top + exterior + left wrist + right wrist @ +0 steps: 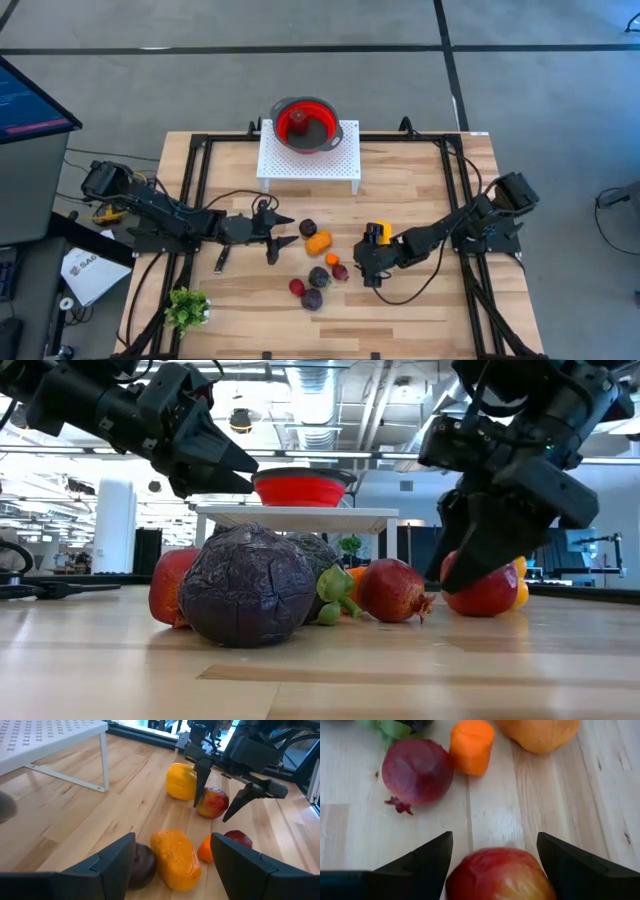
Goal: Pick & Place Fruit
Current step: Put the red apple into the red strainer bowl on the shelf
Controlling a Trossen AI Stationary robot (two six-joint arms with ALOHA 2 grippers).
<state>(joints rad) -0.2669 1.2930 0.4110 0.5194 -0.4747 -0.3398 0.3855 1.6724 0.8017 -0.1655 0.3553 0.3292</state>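
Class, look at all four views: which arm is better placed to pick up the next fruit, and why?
The right arm, probably. Its claw is open and straddles the red apple, which sits between its fingers on the table. The left claw is open too, but it hangs to the left of the orange fruit with nothing between its fingers.

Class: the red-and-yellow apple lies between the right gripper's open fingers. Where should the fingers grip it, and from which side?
Grip the apple across its widest rounded middle, coming down from above as the right gripper already does: its fingers straddle both flanks, and the nearest fruit, the yellow pepper, lies right beside the apple.
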